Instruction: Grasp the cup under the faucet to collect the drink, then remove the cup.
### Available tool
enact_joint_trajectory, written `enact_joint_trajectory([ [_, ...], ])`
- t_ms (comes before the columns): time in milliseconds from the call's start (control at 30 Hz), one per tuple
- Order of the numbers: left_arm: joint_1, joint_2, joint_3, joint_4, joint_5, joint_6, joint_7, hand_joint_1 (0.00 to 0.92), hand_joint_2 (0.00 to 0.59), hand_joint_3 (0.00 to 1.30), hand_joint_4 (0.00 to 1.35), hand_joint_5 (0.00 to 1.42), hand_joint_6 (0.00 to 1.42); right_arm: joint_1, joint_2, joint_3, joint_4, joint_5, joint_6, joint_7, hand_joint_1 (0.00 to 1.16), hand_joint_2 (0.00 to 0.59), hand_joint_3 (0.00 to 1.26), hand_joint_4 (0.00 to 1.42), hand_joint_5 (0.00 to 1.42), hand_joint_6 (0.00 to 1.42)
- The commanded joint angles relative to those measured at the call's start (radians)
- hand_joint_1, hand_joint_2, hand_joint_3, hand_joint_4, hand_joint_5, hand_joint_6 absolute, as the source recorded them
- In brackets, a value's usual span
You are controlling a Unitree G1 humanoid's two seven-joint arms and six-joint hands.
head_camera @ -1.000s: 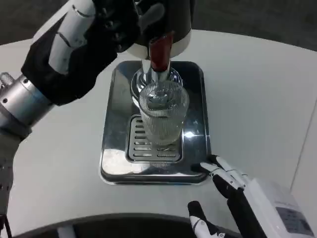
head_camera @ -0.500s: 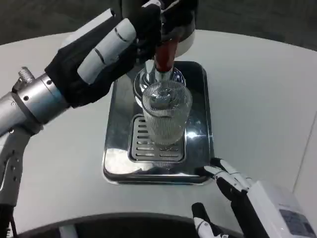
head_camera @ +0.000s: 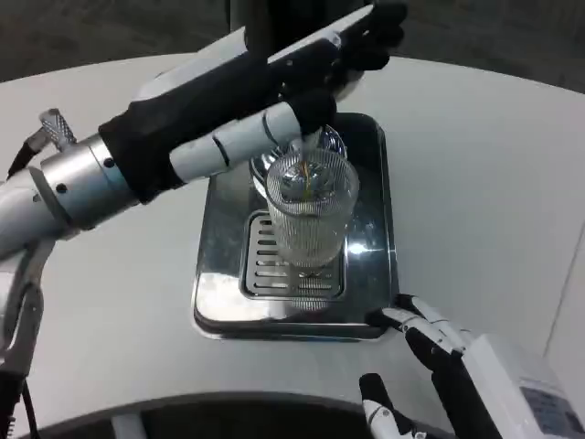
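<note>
Your clear ribbed glass cup (head_camera: 309, 218) stands upright on the slotted drain grate (head_camera: 288, 265) in the middle of the polished steel drip tray (head_camera: 377, 219), with the chrome faucet spout (head_camera: 322, 142) just beyond its rim at twelve o'clock. Something glints inside the cup; you cannot tell from here how full it is.

Your left hand (head_camera: 302, 87) reaches in from nine o'clock and lies stretched over the cup's far rim, fingers extended toward the dark dispenser body (head_camera: 274, 23) at twelve o'clock. It grips nothing that can be seen; whether it presses a lever underneath is hidden. Your right hand (head_camera: 434, 352) waits at five o'clock, just off the tray's near corner above the white worktop (head_camera: 484, 183), fingers spread and empty.

The risks:
- The left forearm passes very near the cup's rim. Any drop or sideways sweep probably tips a tall, narrow glass.
- The ribbed glass may be wet, so a light grasp could slip.
- Bringing the right hand in while the left still covers the cup invites a collision.
- Lifting straight up risks striking the spout; draw it toward six o'clock first.
</note>
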Motion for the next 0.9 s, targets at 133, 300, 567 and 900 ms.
enact_joint_trajectory([
  [133, 0.023, 0.047, -0.053, -0.008, 0.137, -0.242, 0.003, 0.0, 0.175, 0.0, 0.0, 0.04, 0.02, -0.007, 0.08, 0.0, 0.007, 0.074, 0.08, -0.006, 0.43, 0.479, 0.23, 0.11, 0.15, 0.3],
  [300, 0.029, 0.065, -0.067, 0.002, 0.176, -0.326, 0.032, 0.0, 0.173, 0.0, 0.0, 0.04, 0.02, -0.038, 0.093, -0.015, 0.024, 0.118, 0.105, -0.025, 0.42, 0.428, 0.2, 0.11, 0.15, 0.29],
  [567, 0.036, 0.094, -0.088, 0.005, 0.186, -0.375, 0.047, 0.0, 0.176, 0.0, 0.0, 0.04, 0.02, -0.142, 0.1, -0.065, 0.105, 0.18, 0.142, -0.066, 0.46, 0.334, 0.11, 0.09, 0.09, 0.25],
  [900, 0.038, 0.108, -0.091, -0.006, 0.181, -0.384, 0.062, 0.0, 0.173, 0.0, 0.0, 0.03, 0.01, -0.321, 0.051, -0.143, 0.291, 0.237, 0.123, -0.15, 0.51, 0.286, 0.07, 0.05, 0.04, 0.23],
])
